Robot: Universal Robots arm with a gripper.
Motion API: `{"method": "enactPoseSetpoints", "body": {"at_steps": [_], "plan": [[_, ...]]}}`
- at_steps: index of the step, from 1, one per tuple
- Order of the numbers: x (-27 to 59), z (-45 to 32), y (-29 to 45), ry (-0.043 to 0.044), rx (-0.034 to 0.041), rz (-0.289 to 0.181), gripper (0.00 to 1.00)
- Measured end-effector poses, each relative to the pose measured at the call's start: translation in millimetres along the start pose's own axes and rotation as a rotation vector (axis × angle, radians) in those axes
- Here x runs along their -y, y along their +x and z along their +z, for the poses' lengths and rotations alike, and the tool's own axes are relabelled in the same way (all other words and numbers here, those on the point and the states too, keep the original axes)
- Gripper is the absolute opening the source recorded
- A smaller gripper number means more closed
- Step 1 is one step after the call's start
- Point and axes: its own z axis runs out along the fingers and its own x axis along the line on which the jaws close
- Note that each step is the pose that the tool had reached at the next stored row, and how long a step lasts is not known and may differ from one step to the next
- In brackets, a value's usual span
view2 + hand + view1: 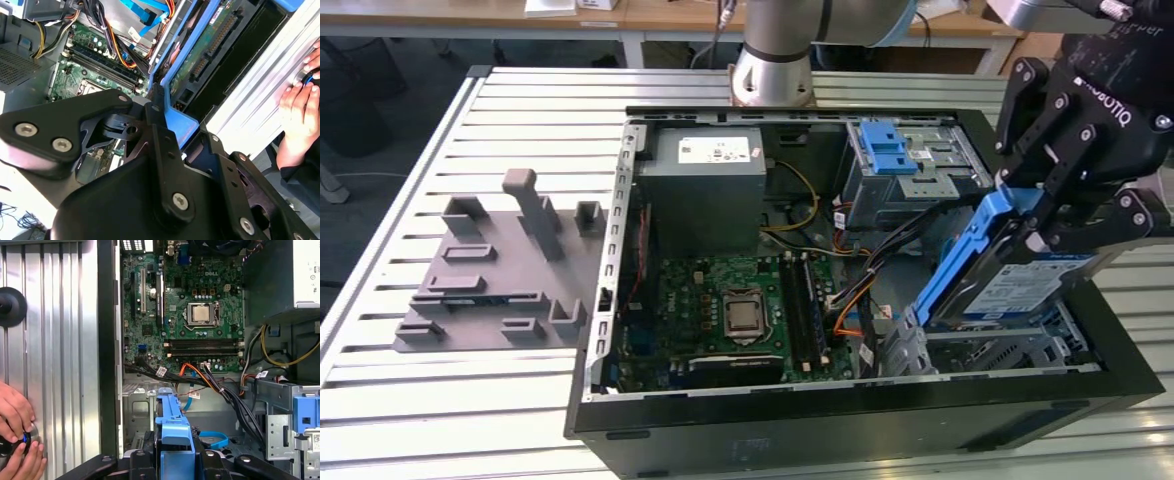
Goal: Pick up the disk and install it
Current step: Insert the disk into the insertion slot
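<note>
The disk, a silver drive with a blue-and-white label in a blue plastic carrier, hangs steeply tilted over the metal drive bay at the exterior view's right end of the open computer case. My gripper is shut on the disk's upper end. In the first wrist view the carrier juts out from between my fingers toward the bay floor. The second wrist view shows the disk's green underside beyond one finger.
Inside the case are a grey power supply box, the motherboard, loose cables and a drive cage with a blue latch. A grey fixture sits on the slatted table. A person's hands rest beside the case.
</note>
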Motion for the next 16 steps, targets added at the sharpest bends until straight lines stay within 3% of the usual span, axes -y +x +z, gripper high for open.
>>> {"method": "enactPoseSetpoints", "body": {"at_steps": [16], "plan": [[0.2, 8.2, 0.1, -0.0001, 0.0, 0.001, 0.36]]}}
